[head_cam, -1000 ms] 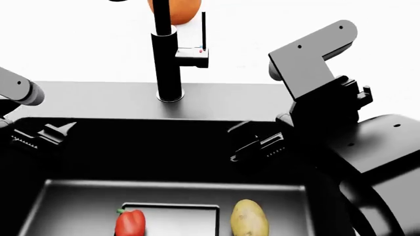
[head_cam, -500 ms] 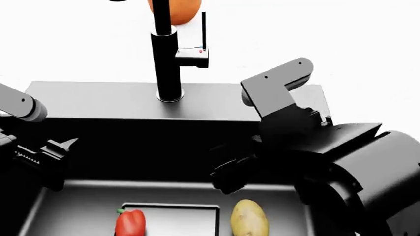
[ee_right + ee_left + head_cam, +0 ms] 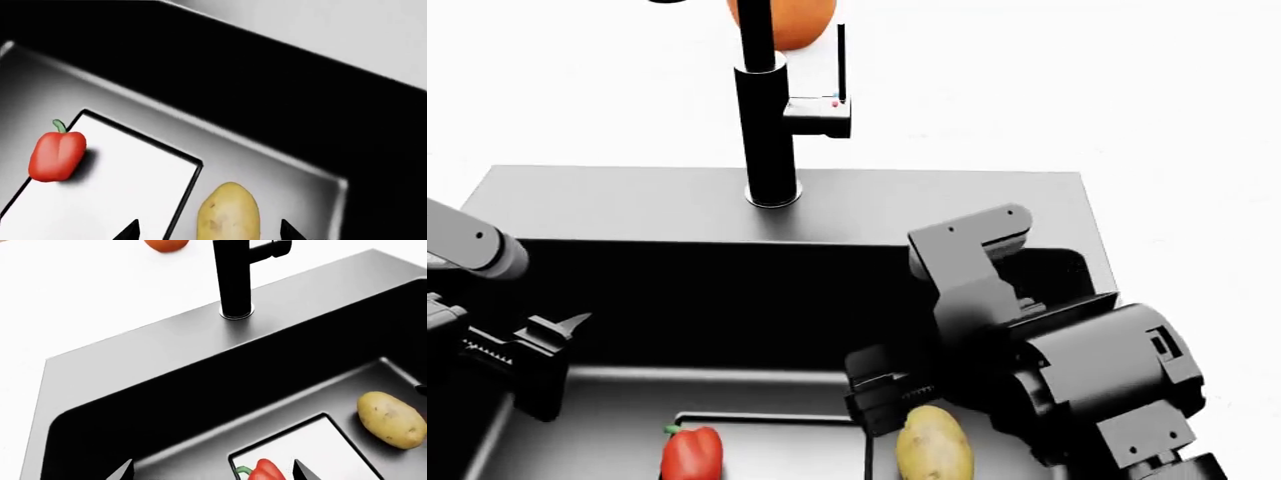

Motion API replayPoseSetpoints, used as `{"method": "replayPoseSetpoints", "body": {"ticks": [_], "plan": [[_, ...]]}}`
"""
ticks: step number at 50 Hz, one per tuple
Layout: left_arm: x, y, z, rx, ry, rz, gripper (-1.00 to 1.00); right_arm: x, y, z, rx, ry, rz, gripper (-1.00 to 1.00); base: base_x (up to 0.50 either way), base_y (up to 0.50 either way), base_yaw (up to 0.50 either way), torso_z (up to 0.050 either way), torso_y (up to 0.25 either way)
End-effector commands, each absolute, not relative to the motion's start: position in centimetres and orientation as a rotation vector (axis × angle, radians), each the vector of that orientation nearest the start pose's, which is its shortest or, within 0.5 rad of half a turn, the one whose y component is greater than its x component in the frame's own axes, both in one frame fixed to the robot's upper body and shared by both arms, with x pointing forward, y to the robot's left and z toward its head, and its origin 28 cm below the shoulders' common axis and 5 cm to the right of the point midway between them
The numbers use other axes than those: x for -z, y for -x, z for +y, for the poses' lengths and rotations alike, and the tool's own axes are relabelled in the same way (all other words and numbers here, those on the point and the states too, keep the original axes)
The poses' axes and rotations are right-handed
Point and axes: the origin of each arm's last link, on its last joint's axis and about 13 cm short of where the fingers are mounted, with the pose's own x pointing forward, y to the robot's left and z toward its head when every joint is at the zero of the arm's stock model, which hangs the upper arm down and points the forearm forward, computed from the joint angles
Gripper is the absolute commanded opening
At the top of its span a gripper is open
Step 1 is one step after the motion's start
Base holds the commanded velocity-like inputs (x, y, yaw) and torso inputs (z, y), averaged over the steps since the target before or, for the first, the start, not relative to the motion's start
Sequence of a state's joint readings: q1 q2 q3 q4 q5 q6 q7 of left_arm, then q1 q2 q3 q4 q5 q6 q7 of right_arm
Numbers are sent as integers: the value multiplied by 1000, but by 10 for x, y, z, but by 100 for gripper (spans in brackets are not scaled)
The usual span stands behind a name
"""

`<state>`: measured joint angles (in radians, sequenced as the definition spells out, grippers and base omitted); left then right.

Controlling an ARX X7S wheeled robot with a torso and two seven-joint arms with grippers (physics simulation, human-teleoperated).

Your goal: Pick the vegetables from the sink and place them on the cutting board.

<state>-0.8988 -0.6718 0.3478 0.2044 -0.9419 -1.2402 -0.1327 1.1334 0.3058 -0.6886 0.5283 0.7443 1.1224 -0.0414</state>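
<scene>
Hovering right arm's spread fingers [image 3: 874, 385] (empty) just above potato [image 3: 934, 445]

A small glossy red bell pepper [image 3: 691, 453] with a green stem is seen lying on the grey floor of the sink [image 3: 614, 205], at the edge of a pale rectangular panel set into that floor. An oval yellow-brown potato [image 3: 934, 445] with dark specks is laid on the floor beside the panel's other side, apart from the pepper. The basin's walls are black. No cutting board is seen.
</scene>
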Motion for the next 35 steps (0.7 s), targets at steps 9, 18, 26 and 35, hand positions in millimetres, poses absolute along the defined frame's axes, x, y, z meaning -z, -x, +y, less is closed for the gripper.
{"method": "replayPoseSetpoints", "body": {"ticks": [9, 18, 26, 35], "plan": [[-217, -286, 284, 297, -188, 421, 100, -129, -391, -120, -299, 148, 811, 100, 0, 0, 0, 0, 0], [-214, -280, 290, 300, -180, 432, 100, -109, -387, -115, -299, 140, 853, 100, 0, 0, 0, 0, 0], [-208, -285, 283, 310, -182, 442, 100, -91, -380, -118, -274, 140, 880, 100, 0, 0, 0, 0, 0], [-202, -285, 284, 316, -178, 458, 100, -84, -375, -119, -255, 108, 910, 100, 0, 0, 0, 0, 0]]}}
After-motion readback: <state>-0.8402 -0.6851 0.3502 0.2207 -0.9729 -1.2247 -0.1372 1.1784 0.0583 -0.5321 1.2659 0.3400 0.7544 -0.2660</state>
